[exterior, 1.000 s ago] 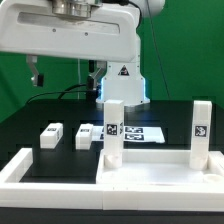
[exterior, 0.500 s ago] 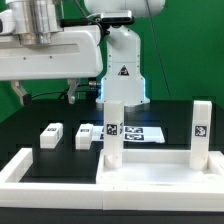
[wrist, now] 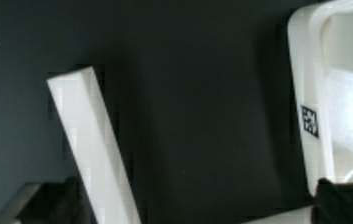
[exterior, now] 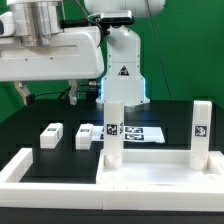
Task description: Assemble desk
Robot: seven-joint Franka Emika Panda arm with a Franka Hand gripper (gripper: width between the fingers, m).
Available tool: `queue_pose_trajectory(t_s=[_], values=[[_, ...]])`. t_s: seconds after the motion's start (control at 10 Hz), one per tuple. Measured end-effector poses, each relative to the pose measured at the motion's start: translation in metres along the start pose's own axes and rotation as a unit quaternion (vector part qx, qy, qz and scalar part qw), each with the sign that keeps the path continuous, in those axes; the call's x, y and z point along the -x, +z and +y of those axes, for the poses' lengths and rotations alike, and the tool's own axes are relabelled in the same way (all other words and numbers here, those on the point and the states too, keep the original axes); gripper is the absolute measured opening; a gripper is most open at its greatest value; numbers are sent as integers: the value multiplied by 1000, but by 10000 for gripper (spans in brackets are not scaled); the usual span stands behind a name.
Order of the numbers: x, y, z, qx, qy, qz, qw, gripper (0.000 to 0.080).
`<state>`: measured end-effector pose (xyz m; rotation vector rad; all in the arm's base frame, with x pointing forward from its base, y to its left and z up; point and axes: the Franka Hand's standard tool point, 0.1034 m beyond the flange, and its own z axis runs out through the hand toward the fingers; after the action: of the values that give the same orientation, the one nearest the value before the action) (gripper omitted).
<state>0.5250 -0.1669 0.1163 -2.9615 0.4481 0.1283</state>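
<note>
The surface (exterior: 30, 115) is matt black and throws no glare. The tabletop slab (exterior: 150, 175) at six o'clock looks like smooth white plastic with a faint sheen. The centre leg block (exterior: 114, 145), the three-o'clock leg block (exterior: 201, 140) and a loose leg block (exterior: 50, 136) at nine o'clock share that finish. Their tags (exterior: 113, 129) are flat matt print, black on white. The arm's shell (exterior: 60, 55) at eleven o'clock is glossy white plastic. The backdrop (exterior: 185, 60) is matt green and cloth-like.

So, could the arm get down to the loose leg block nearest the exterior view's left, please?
Probably yes: its jaws hang open above the table, and that leg block lies apart from its neighbour with nothing over it.
</note>
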Motion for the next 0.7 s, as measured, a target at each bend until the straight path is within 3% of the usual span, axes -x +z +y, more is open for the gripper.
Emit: queue_pose_trajectory(t_s=[0.3,0.4,0.7], values=[[48,18,17,-51,38,-153,986,649],[52,17,20,-64,50,-203,976,649],[56,23,18,-78,46,-296,951,649]])
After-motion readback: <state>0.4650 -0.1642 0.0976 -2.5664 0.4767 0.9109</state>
